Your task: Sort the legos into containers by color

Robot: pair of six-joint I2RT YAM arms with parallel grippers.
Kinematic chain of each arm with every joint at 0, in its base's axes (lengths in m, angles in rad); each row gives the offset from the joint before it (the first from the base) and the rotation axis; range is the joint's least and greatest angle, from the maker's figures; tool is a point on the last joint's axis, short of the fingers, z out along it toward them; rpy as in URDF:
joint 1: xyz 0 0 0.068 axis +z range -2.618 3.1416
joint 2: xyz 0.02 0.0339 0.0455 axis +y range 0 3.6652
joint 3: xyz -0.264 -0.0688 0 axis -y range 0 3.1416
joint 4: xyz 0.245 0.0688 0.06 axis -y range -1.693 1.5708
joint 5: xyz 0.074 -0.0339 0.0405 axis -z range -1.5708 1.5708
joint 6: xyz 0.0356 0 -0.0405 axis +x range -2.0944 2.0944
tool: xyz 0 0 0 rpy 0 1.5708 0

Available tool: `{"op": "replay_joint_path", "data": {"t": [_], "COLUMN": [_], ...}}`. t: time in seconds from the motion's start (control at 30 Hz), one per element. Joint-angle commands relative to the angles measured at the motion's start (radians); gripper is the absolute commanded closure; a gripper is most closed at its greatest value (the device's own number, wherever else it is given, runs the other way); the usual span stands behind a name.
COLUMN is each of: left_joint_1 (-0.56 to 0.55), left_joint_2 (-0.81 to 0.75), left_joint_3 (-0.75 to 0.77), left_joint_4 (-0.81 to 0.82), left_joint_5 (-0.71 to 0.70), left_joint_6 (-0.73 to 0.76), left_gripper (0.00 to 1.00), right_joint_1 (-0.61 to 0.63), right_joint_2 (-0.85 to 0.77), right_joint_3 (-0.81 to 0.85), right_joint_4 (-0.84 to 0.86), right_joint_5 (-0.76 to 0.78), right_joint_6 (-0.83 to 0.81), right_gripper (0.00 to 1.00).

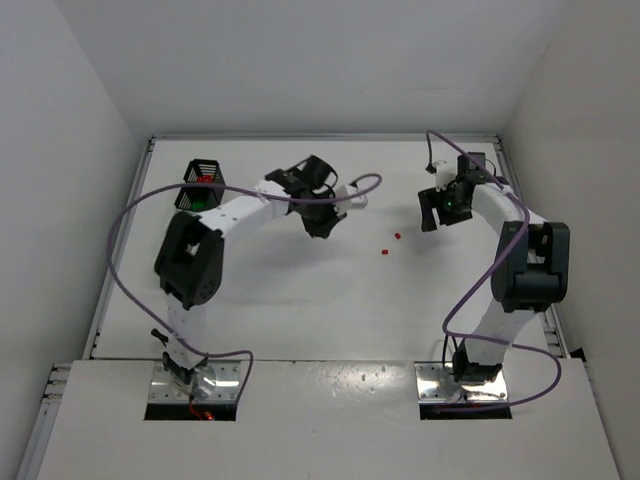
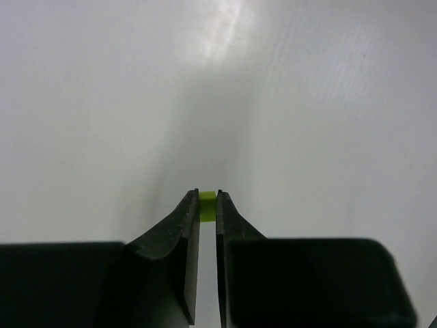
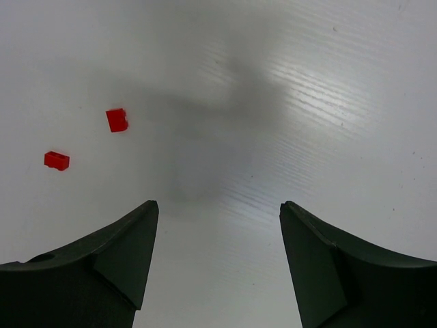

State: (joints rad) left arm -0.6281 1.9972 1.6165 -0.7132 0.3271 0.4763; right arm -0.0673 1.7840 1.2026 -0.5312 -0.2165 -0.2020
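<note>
- The white table (image 1: 300, 300) lies under both my arms.
- My left arm (image 1: 235, 212) reaches toward the middle of the far half. My right arm (image 1: 512, 232) bends over the far right side.
- A black mesh container (image 1: 203, 185) stands at the far left, just beside my left arm. Red and green specks show in it, too small to make out.
- My right gripper (image 3: 218, 208) hangs over bare table with its fingers spread wide, gripping nothing.
- My left gripper (image 2: 208, 199) has its fingers pinched almost together on a yellow-green lego (image 2: 207, 207), which sits right at the tips.
- A red lego (image 3: 117, 119) and a second red lego (image 3: 57, 160) lie on the table between my two grippers. They are near each other but apart, ahead and to the left of my right fingers.
</note>
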Motion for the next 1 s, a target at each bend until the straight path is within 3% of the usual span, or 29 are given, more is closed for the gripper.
{"op": "replay_joint_path", "data": {"t": [0.0, 0.13, 0.3, 0.43, 0.67, 0.97], "left_joint_1": [0.082, 0.203, 0.434, 0.611, 0.761, 0.915], "left_joint_2": [-0.194, -0.357, -0.460, -0.550, -0.659, -0.649], "left_joint_3": [-0.012, -0.053, -0.102, -0.132, -0.262, -0.382], "left_joint_4": [0.014, -0.021, -0.213, -0.325, -0.394, -0.335], "left_joint_5": [0.039, 0.061, 0.158, 0.135, 0.027, -0.002], "left_joint_6": [-0.097, -0.148, -0.157, -0.124, -0.082, -0.045], "left_gripper": [1.00, 1.00, 1.00, 1.00, 1.00, 1.00], "right_joint_1": [0.012, 0.034, 0.086, 0.110, 0.152, 0.170], "right_joint_2": [0.026, 0.044, 0.075, 0.095, 0.117, 0.117], "right_joint_3": [0.074, 0.097, 0.129, 0.159, 0.170, 0.161], "right_joint_4": [0.022, 0.022, 0.004, 0.004, 0.004, 0.004], "right_joint_5": [-0.047, -0.070, -0.089, -0.089, -0.080, -0.051], "right_joint_6": [0.003, 0.003, 0.003, 0.003, 0.003, -0.007], "right_gripper": [0.28, 0.28, 0.28, 0.28, 0.28, 0.28]}}
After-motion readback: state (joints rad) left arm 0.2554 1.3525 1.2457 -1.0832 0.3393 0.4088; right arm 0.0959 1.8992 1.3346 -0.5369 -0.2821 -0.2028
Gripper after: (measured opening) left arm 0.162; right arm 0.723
